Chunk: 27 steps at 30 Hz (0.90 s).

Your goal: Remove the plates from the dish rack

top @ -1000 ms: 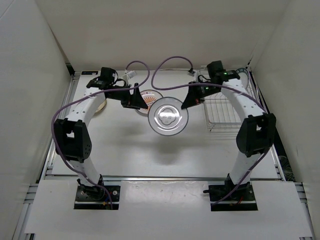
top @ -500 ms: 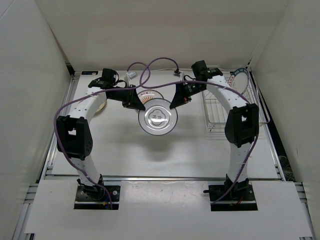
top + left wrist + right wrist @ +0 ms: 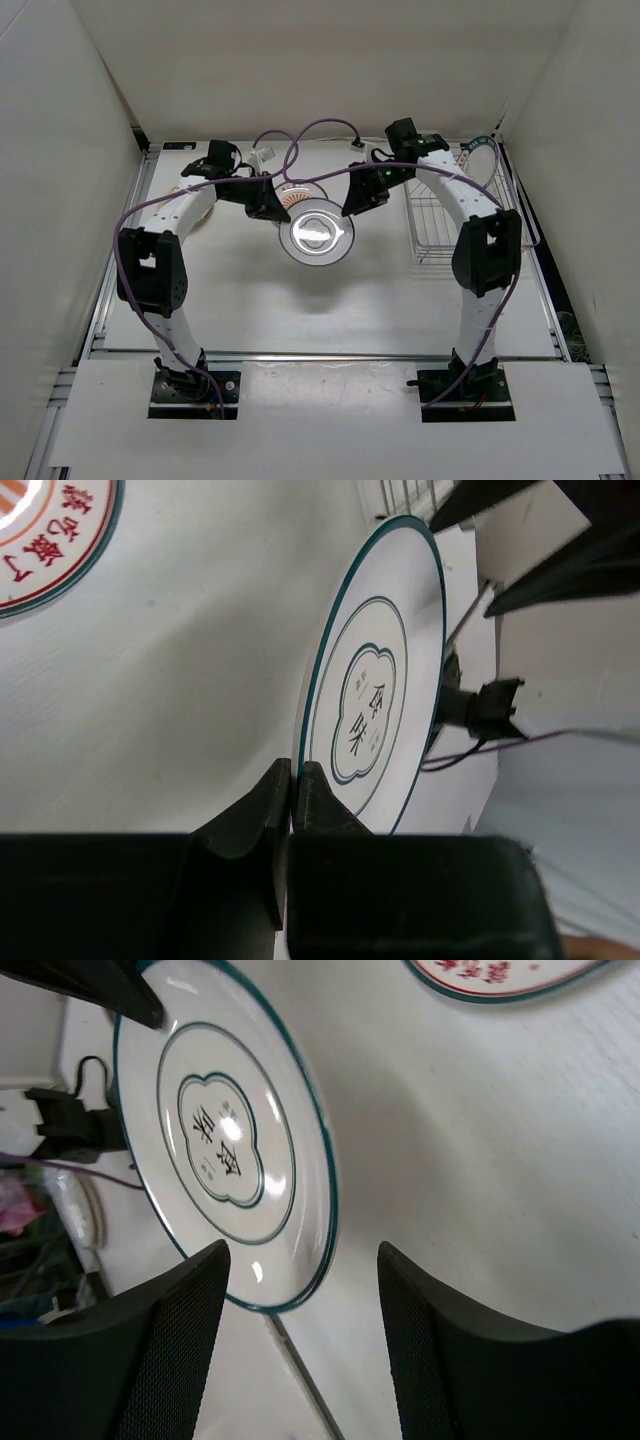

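White glazed china with a thin teal line round its edge: this teal-rimmed plate (image 3: 317, 232) hangs face up and roughly level above the tabletop (image 3: 250, 290), between my two arms. My left gripper (image 3: 293, 790) is clamped on its rim, fingers pressed together over the edge, so the plate stretches straight out ahead of that gripper. My right gripper (image 3: 300, 1250) faces it from the opposite side with its fingers spread apart. The far rim sits in the gap between them, and I see no contact there. I judge that the left arm alone carries the load, so the next move depends on that single grip. Being round, the plate has no long axis, so only its tilt and the clamp point matter. Just beyond and below my left gripper lies the orange-red plate (image 3: 298, 195) flat on the tabletop, probably the place to set this one down. The dish rack (image 3: 450, 220) stands behind my right gripper, with a blue-rimmed plate (image 3: 480, 155) upright at its far end. A cream plate (image 3: 205, 210) lies behind my left gripper. The held plate shows two dark Chinese characters inside a lobed teal frame, which I cannot read with confidence. The orange-red plate carries red characters, cropped and unreadable.
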Available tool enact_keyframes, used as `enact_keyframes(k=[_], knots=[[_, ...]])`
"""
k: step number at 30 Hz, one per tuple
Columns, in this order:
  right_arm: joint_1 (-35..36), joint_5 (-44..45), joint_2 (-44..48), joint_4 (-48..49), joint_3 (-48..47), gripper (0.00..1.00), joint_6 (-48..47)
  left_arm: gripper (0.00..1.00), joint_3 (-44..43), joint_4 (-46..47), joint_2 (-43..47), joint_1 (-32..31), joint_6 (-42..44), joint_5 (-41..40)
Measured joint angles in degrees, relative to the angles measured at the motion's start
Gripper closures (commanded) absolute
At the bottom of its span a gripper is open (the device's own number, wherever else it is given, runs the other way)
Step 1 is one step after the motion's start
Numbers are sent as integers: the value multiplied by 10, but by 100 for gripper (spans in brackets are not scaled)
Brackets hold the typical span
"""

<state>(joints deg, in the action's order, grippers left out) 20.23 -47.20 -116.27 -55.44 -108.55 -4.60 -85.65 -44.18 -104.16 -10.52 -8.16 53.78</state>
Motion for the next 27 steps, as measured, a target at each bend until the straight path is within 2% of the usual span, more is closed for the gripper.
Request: enact_keyframes(k=[6, 11, 18, 22, 27], knots=[[-21, 66, 82, -11, 64, 33, -28, 89, 0, 41, -57, 5, -113, -23], [-35, 93, 178, -19, 128, 32, -43, 89, -100, 47, -192, 27, -174, -12], [-41, 113, 275, -34, 236, 31, -61, 89, -267, 64, -311, 97, -197, -7], [-42, 127, 276, -45, 266, 31, -64, 89, -296, 71, -335, 121, -187, -5], [-43, 134, 267, -45, 256, 31, -65, 89, -297, 69, -363, 118, -172, -5]])
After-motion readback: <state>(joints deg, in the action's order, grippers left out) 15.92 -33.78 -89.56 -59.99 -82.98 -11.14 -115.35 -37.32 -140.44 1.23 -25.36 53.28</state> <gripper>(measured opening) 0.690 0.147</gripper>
